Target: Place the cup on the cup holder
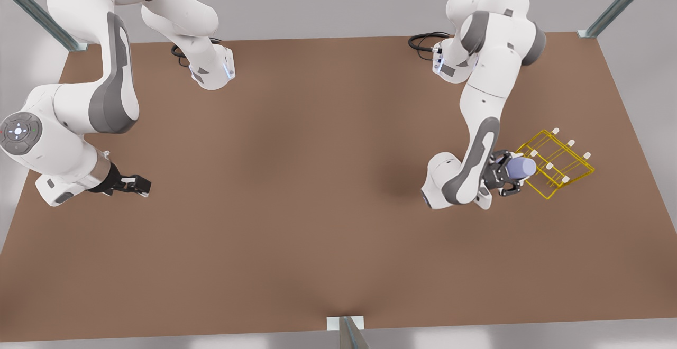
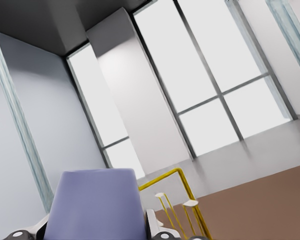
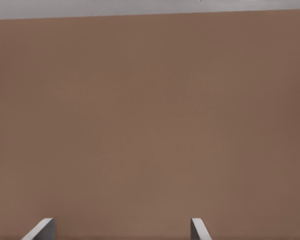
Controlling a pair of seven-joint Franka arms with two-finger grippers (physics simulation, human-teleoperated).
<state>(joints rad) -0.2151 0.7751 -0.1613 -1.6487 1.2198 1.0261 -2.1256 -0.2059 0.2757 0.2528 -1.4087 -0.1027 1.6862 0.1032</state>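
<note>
The lavender-blue cup (image 1: 522, 167) is held upside down at the front view's right, with my left gripper (image 1: 509, 175) shut on it. It hangs at the edge of the yellow wire cup holder (image 1: 559, 163), close to its nearest white-tipped prongs. In the left wrist view the cup (image 2: 94, 202) sits between the fingers of my left gripper (image 2: 95, 231), with the cup holder's yellow wire and two prongs (image 2: 182, 186) just beyond it. My right gripper (image 1: 138, 184) waits low over the table at the front view's left. It stands open (image 3: 120, 230) over bare brown table.
The brown table (image 1: 317, 180) spreads wide between the two arms. Both arm bases and their black cables (image 1: 423, 42) stand along the far edge. Metal frame posts (image 1: 619, 2) rise at the table's corners and at the middle of its near edge.
</note>
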